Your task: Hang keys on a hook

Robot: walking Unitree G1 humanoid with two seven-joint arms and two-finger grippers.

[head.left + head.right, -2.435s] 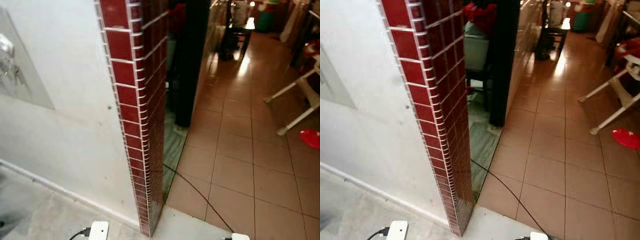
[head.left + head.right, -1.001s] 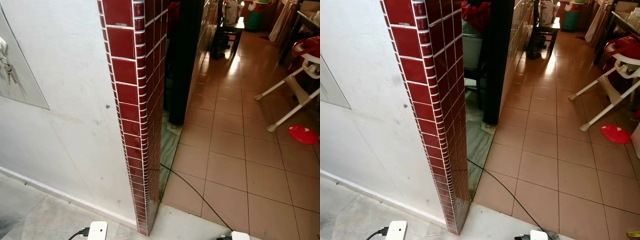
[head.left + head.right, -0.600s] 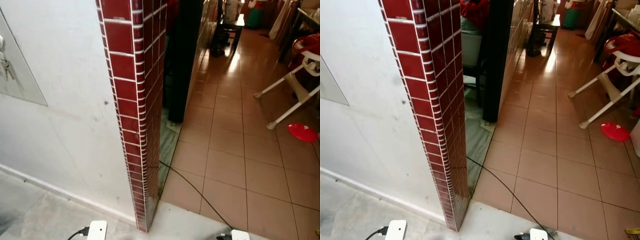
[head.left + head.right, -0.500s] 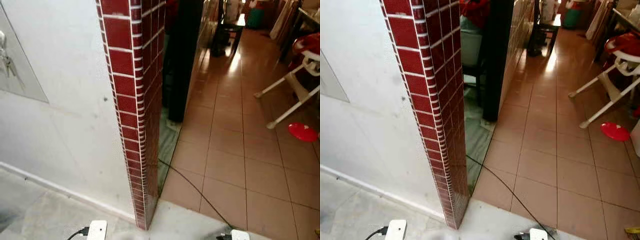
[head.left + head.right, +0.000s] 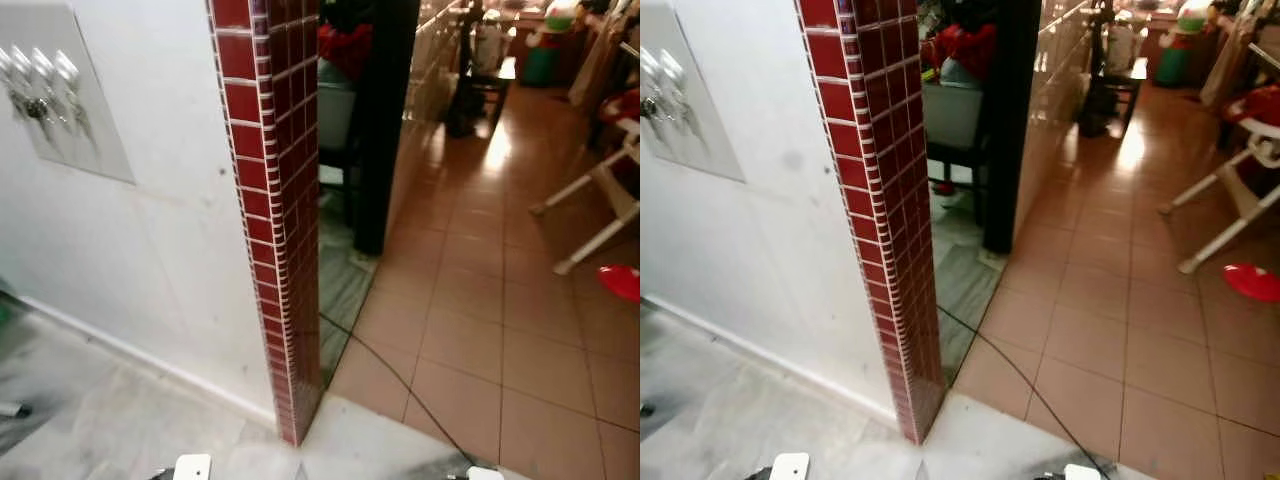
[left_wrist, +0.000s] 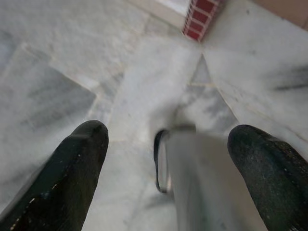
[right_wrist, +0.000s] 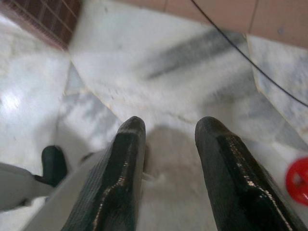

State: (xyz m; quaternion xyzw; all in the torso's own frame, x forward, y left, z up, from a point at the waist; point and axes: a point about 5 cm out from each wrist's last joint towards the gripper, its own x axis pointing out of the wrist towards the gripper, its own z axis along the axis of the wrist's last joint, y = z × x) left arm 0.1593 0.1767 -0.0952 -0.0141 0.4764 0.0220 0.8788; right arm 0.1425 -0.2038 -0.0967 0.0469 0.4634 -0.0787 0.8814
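A grey hook plate [image 5: 68, 95] with several shiny hooks is fixed to the white wall at the upper left. A small dark bunch of keys [image 5: 34, 106] hangs from one of its hooks; the picture is blurred there. The plate [image 5: 685, 105] also lies at the left edge of the right eye view. My left gripper [image 6: 171, 132] hangs low over the pale marble floor, fingers wide open and empty. My right gripper [image 7: 171, 126] also points down at the floor, open with nothing between its fingers.
A red tiled pillar [image 5: 275, 200] ends the white wall straight ahead. To its right a brown tiled floor [image 5: 470, 330] runs back, crossed by a black cable [image 5: 395, 375]. A white high chair [image 5: 600, 200] and a red disc [image 5: 622, 282] stand far right.
The camera has swung left and pulled back a little, so the hook plate and its keys have come further into the picture. Nothing in the room has moved.
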